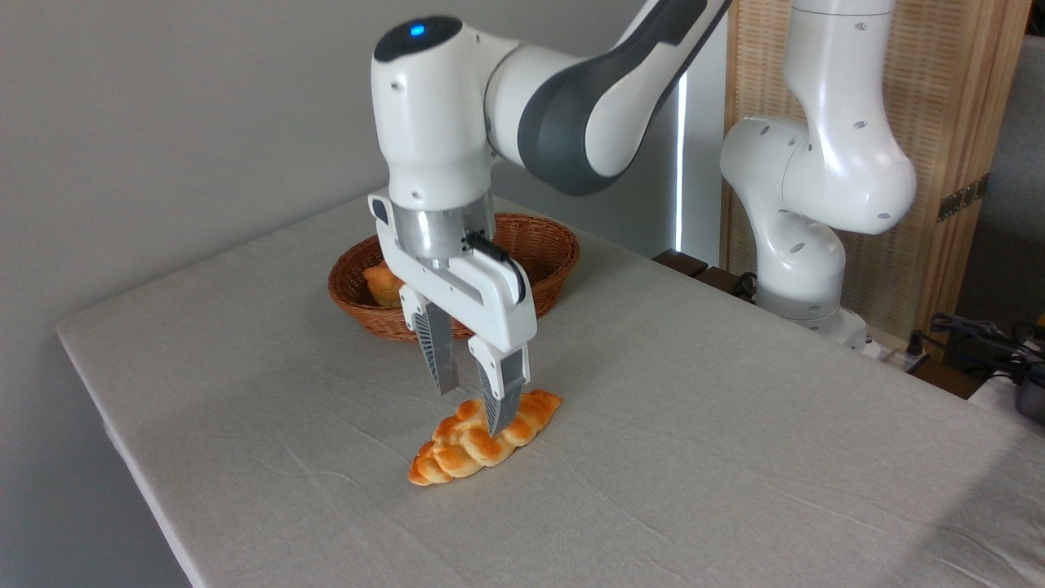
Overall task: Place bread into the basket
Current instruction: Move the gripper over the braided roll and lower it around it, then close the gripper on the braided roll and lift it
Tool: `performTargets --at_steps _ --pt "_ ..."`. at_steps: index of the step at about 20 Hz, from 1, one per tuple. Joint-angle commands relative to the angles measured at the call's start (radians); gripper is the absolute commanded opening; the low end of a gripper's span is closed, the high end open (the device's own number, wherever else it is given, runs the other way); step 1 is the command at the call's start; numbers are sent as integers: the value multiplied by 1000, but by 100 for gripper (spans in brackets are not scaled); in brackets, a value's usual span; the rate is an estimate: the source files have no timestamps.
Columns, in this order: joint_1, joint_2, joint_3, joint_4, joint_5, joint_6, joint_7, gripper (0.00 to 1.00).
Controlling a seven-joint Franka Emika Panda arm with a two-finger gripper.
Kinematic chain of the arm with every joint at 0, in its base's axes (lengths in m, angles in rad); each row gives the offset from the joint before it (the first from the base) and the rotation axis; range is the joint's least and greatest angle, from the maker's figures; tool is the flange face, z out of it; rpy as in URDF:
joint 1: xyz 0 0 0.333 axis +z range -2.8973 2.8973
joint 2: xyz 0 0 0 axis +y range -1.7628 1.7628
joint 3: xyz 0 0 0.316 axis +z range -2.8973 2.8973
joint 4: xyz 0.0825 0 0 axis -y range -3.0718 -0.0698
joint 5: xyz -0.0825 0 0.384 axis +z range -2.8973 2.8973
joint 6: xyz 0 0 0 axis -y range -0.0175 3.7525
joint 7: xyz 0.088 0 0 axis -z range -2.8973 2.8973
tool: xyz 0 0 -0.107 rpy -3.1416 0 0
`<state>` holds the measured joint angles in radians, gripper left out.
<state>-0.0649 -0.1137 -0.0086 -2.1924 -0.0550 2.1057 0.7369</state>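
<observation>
Over the braided loaf [483, 439], your gripper [471, 407] stands spread; lower until both fingers straddle its middle, then close gently.

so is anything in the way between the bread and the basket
Nothing visible stands between them. The braided bread lies on the cloth-covered table with the gripper straddling it, jaws open. Bare cloth runs from there back to the basket. A small bun already sits in the basket's left end.
</observation>
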Motion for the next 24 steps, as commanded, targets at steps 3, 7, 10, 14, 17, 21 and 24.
performTargets --at_steps 3,7,10,14,17,21,24 --pt "-6 29 2 -76 7 103 27 100" --pt "-6 29 4 -89 14 122 39 87" --pt "-6 29 2 -89 43 122 39 43" --pt "-6 29 2 -87 41 120 38 36" --pt "-6 28 2 -83 41 114 36 35" --pt "-6 8 4 -29 31 41 -10 36" --pt "-9 9 -17 158 26 -220 -60 36"
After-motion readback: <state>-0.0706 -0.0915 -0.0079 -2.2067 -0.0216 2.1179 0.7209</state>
